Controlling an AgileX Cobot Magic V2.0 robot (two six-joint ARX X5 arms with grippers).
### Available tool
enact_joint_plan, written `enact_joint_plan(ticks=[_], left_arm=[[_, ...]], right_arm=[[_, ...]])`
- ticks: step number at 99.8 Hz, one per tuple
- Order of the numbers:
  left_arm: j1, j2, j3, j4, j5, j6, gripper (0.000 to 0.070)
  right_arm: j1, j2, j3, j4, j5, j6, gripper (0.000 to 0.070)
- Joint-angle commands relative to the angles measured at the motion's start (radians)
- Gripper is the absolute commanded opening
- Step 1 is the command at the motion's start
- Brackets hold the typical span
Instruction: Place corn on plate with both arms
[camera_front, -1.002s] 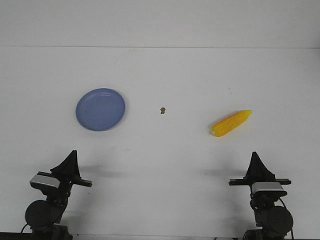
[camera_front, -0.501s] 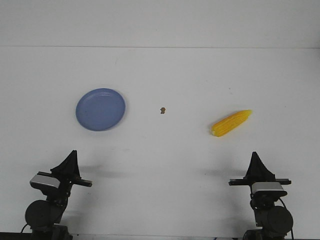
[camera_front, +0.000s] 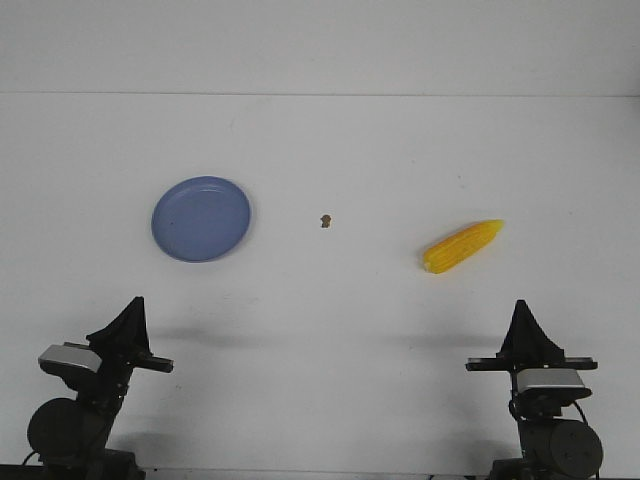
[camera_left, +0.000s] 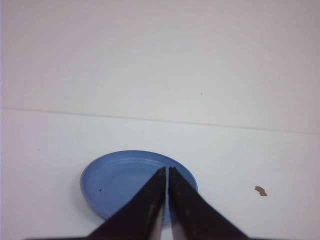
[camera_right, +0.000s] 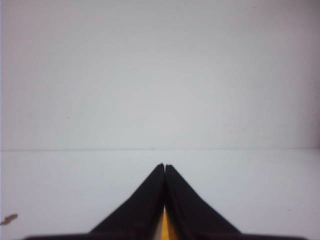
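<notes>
**A:** What do you see, from your left side to your right?

**Me:** My left gripper (camera_front: 132, 303) hangs well up at the near edge of the white table (camera_front: 330, 140), its two fingers pressed together to a point, holding nothing. In its wrist camera the tips line up with the periwinkle-blue plate (camera_front: 201, 218), which lies ahead of it, flat and with nothing on it. Right of the plate, well apart from it, is a tiny brown speck (camera_front: 325, 221). Further right is the corn cob (camera_front: 462, 246), lying on the table on a slant, its pointed end toward the far right. My right gripper (camera_front: 521, 307) hangs nearer to me than the corn, also closed and not carrying anything; in its wrist camera only a yellow sliver shows between the fingers.

**A:** So what could go wrong?

**Me:** I think the corn is the risk. It is round and tapered, so if I close on it across the thin end, it may slip out or roll away. Both pairs of fingers must open first; coming down closed would only push the cob along the table.

**A:** And the plate?

**Me:** Corn and plate are well apart, so a handover between my arms seems needed. A badly timed release there could drop the cob. The plate is shallow too, so the cob may roll over the rim.
</notes>
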Motion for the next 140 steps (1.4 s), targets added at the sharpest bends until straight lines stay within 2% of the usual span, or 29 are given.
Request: enact_joint_plan(ticks=[1, 33, 58, 85, 123, 129, 132, 136, 140], left_arm=[[-0.001, 0.051, 0.079, -0.05, -0.003, -0.017, 0.0012], [-0.001, 0.441, 0.497, -0.452, -0.003, -0.023, 0.0012], [-0.001, 0.657, 0.653, -0.616, -0.002, -0.024, 0.0012], [-0.002, 0.705, 0.656, -0.631, -0.002, -0.023, 0.0012], [-0.002, 0.686, 0.656, -0.63, -0.002, -0.023, 0.0012], [-0.002, 0.684, 0.656, -0.63, -0.002, -0.023, 0.0017], [-0.002, 0.683, 0.656, -0.63, -0.002, -0.023, 0.002], [-0.002, 0.682, 0.656, -0.63, -0.002, -0.023, 0.0046], [-0.002, 0.681, 0.656, -0.63, -0.002, -0.023, 0.0132]], right_arm=[[0.0, 0.026, 0.059, -0.069, 0.006, 0.008, 0.0], [0.0, 0.307, 0.38, -0.4, 0.005, 0.012, 0.0], [0.0, 0.56, 0.589, -0.649, -0.003, 0.015, 0.0], [0.001, 0.692, 0.608, -0.682, -0.003, 0.015, 0.0], [0.001, 0.675, 0.608, -0.683, -0.003, 0.015, 0.0002], [0.001, 0.675, 0.608, -0.683, -0.003, 0.015, 0.0029], [0.001, 0.676, 0.608, -0.683, -0.003, 0.015, 0.0065], [0.001, 0.676, 0.608, -0.683, -0.003, 0.015, 0.0149], [0.001, 0.675, 0.608, -0.683, -0.003, 0.015, 0.0265]])
